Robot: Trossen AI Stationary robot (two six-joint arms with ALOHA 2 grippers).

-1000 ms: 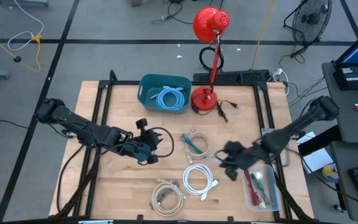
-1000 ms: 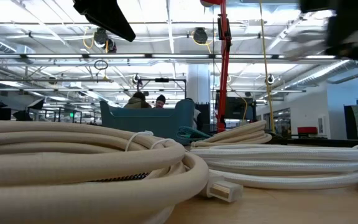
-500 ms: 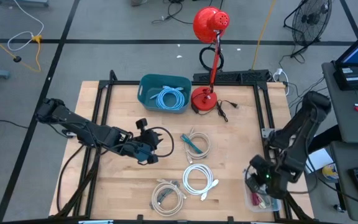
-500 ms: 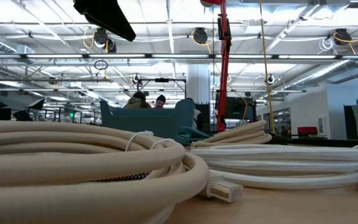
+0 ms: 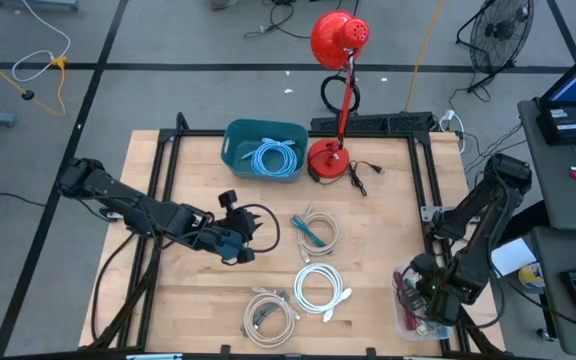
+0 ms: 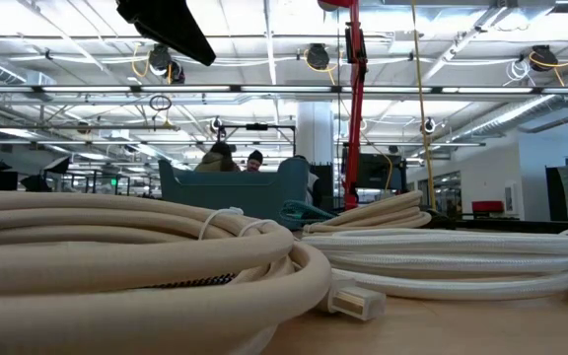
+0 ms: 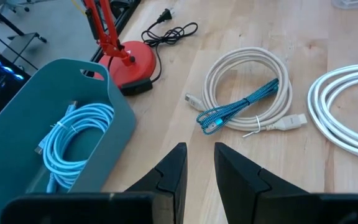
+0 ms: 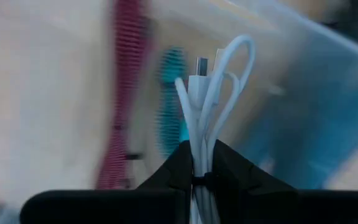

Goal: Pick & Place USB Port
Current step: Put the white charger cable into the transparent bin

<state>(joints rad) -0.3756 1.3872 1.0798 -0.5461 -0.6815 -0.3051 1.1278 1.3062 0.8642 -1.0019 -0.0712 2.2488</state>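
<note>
From overhead I get even, bright light with soft shadows. Ceiling strip lights [image 6: 264, 91] glare in my low view, nearest coils soft-focused. Beyond the right gripper [image 8: 199, 163] everything smears with motion blur; my left wrist view is crisp.

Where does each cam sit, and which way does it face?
High: above the table, looking straight down; both arms show, left gripper mid-table, right gripper over the clear bin.
Low: at tabletop height, looking level across white cable coils into the room; only a dark piece of an arm shows at the top.
Left wrist: past its own fingers toward the teal bin.
Right wrist: past its own fingers, shut on a white cable.
Shared: high and left wrist both show the teal bin and red lamp.
</note>
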